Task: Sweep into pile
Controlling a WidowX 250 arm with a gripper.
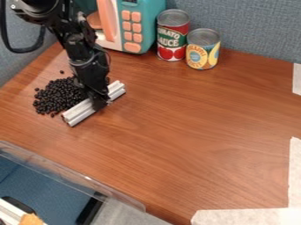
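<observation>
Clock dirs from view ctr. At 7–8 o'clock, a clear plastic edge (88,178) cuts across the lower L corner, limiting room on that side. Dried black beans (57,96) sit btwn 9 & 10 o'clock in a low, loose heap: small, dark, shiny, w/ a few strays around the rim, one well off toward 12. The black arm (76,41) comes in from 10–11 o'clock, angled steeply down & slightly R, to the R side of the heap. Its gripper (99,103) is clamped on the mid part of a grooved metal bar (80,111), which lies slantwise, ends toward 8 & 2 o'clock, along the beans' R edge. Toy microwave (130,27) stands near 11–12; R of it, a tomato can (172,38) past 12 & a pineapple can (203,52) at 1, close together, under the grey-blue partition (255,27). Wood-grain tabletop (194,127) stretches R of the bar to the pale tape (296,171), approx 2–5 o'clock.
</observation>
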